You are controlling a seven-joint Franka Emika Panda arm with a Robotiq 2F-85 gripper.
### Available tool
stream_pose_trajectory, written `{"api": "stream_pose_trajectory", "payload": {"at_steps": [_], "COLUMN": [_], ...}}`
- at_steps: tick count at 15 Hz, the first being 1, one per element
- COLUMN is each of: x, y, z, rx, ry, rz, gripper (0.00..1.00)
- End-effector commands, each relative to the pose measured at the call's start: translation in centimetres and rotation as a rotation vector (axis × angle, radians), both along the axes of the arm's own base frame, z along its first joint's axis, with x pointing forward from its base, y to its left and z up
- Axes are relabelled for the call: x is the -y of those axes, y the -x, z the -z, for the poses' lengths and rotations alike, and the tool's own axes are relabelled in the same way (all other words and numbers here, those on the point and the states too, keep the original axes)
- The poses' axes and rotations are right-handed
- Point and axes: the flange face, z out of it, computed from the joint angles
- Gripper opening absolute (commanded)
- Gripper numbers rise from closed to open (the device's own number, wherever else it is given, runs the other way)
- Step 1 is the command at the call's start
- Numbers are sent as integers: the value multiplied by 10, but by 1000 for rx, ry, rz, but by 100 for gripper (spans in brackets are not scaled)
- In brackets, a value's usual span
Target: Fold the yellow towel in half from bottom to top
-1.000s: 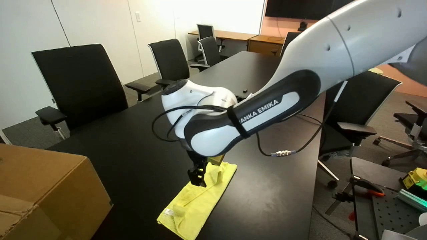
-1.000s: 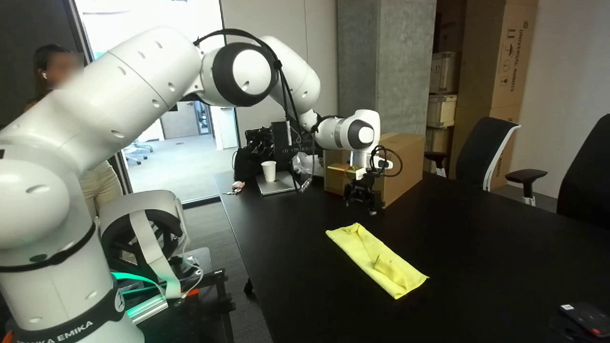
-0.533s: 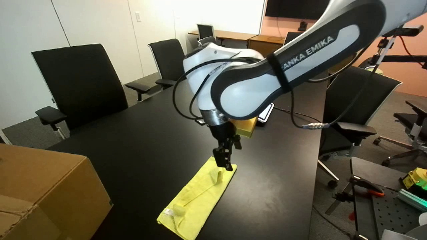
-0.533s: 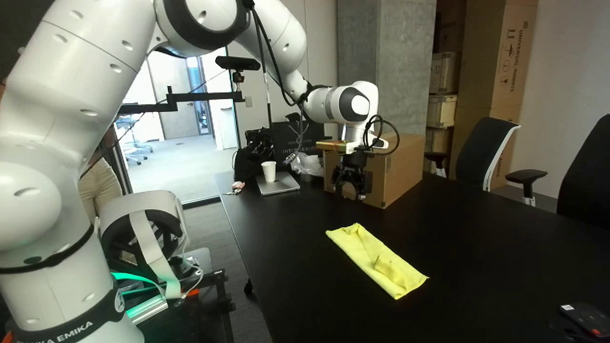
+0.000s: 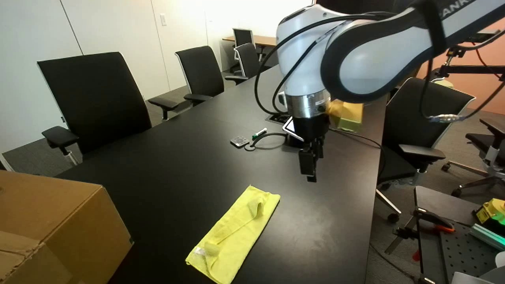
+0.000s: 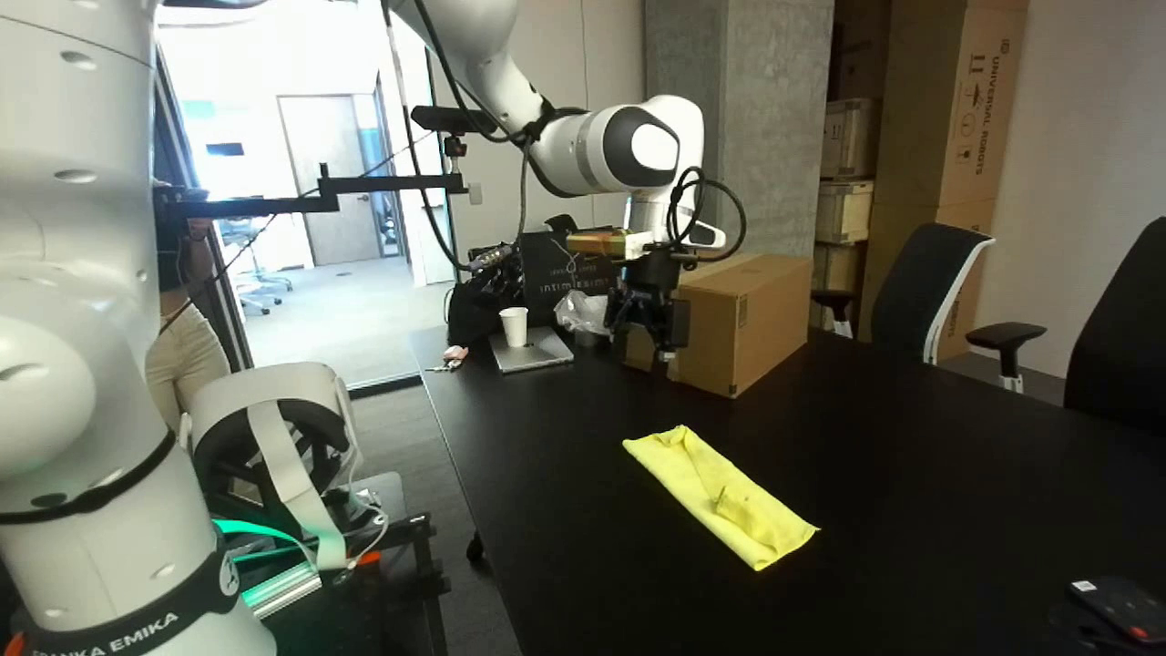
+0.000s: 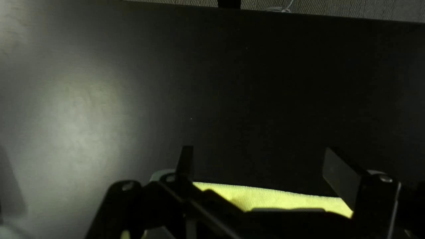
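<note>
The yellow towel (image 5: 236, 230) lies on the dark table as a long folded strip, with a loose flap curled up near each end and a small white tag near one end. It also shows in an exterior view (image 6: 715, 492) with a raised crumple near its closer end. My gripper (image 5: 311, 169) is in the air above the table, beside the towel and apart from it. In an exterior view the gripper (image 6: 647, 344) has its fingers spread with nothing between them. In the wrist view the gripper (image 7: 258, 149) is wide open; a strip of towel (image 7: 275, 196) shows behind the fingers.
A brown cardboard box (image 5: 79, 232) stands on the table, also seen in an exterior view (image 6: 747, 319). A marker (image 5: 259, 133), a small square pad (image 5: 239, 142) and a tablet-like device lie farther along. A white cup (image 6: 515, 326) stands on a laptop (image 6: 537, 353). Chairs line the table.
My gripper has risen and moved off from over the towel, rightward in an exterior view and leftward and up in an exterior view. The towel lies as before.
</note>
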Motion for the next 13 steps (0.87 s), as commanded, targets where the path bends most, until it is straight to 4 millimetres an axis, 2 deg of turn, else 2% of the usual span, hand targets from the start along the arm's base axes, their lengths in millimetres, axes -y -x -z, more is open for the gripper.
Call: {"api": "stream_pose_trajectory", "payload": {"at_steps": [1, 6, 7, 10, 13], "x": [33, 87, 70, 87, 87], "y": [57, 123, 87, 115, 120], "z": [-25, -35, -26, -30, -31], "rx": [73, 175, 103, 139, 147], "ry": [-55, -76, -53, -64, -65], "rz": [-23, -78, -51, -59, -64], "gripper": [100, 100, 100, 100, 100]}}
